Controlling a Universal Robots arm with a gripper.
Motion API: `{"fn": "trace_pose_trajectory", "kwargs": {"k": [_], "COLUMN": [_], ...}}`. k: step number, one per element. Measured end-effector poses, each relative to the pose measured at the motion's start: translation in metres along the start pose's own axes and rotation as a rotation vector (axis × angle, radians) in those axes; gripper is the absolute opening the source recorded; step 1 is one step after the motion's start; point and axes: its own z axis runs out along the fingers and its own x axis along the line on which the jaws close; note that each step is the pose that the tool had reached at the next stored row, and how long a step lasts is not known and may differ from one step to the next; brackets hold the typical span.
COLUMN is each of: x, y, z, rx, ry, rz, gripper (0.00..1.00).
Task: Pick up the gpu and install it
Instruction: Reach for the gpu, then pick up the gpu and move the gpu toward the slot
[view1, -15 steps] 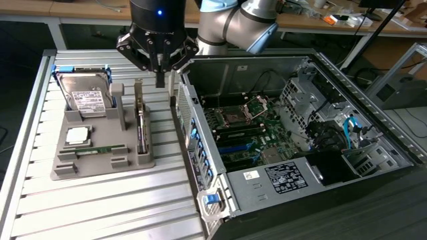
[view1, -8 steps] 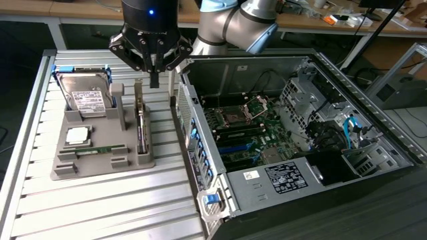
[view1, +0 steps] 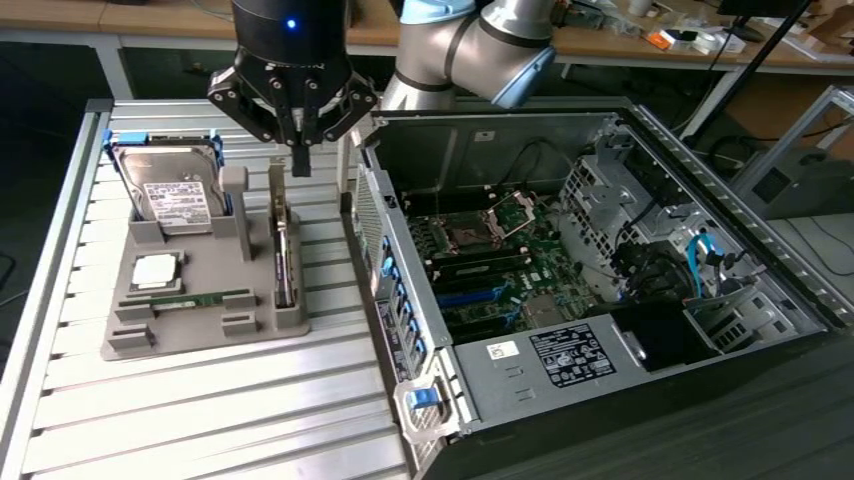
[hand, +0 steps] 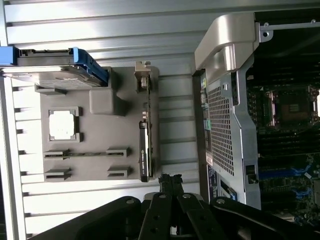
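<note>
No readable text or markings.

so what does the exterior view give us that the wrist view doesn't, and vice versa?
Exterior view adds: the arm's elbow, the power supply with its white label, the blue cables by the drive cage, and the benches behind.
Wrist view adds: the case's perforated outer panel, seen more clearly.
Both: the grey tray with the hard drive, the processor chip and the gpu standing on edge, the motherboard socket, and the shut gripper hovering near one end of the gpu, holding nothing.
</note>
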Motion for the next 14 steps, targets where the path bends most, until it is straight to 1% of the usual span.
{"fn": "trace_pose_trajectory", "kwargs": {"k": [14], "x": [0.0003], "y": [0.0], "z": [0.0], "rx": [0.0], "ry": [0.0], "rz": [0.0], "gripper": [0.1]}}
